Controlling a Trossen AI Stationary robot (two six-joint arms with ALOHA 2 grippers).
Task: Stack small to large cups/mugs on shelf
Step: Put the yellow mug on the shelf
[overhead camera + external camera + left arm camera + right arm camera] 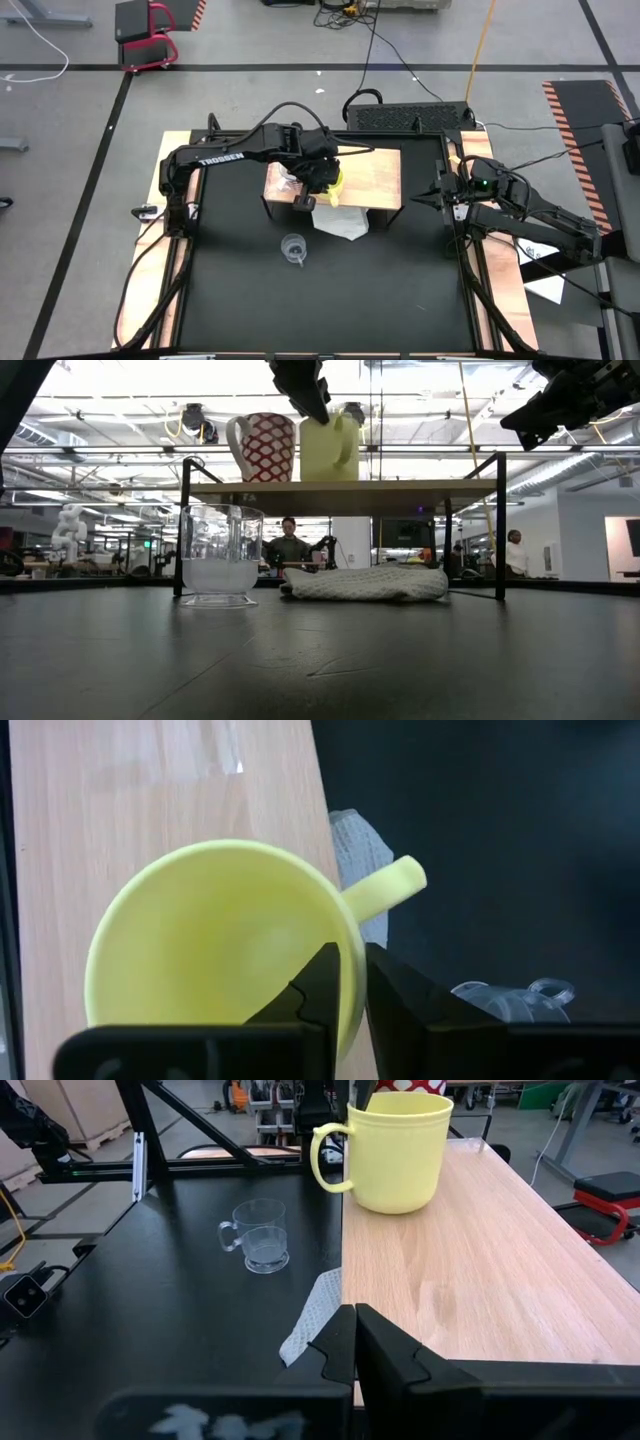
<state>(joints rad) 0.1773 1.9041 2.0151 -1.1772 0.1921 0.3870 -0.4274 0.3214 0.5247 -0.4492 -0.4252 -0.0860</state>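
We find the left end effector (352, 982) straddling the yellow mug (215, 935) rim, grip unclear; white mug (262, 447) beside it on shelf (345, 486); glass cup (293, 248) below awaits.

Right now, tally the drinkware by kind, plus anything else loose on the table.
Handled mugs: 2, a white mug with red pattern and a yellow mug, both on the shelf
Clear glass cup: 1, on the black table top
White cloth: 1, under the shelf
Total: 4
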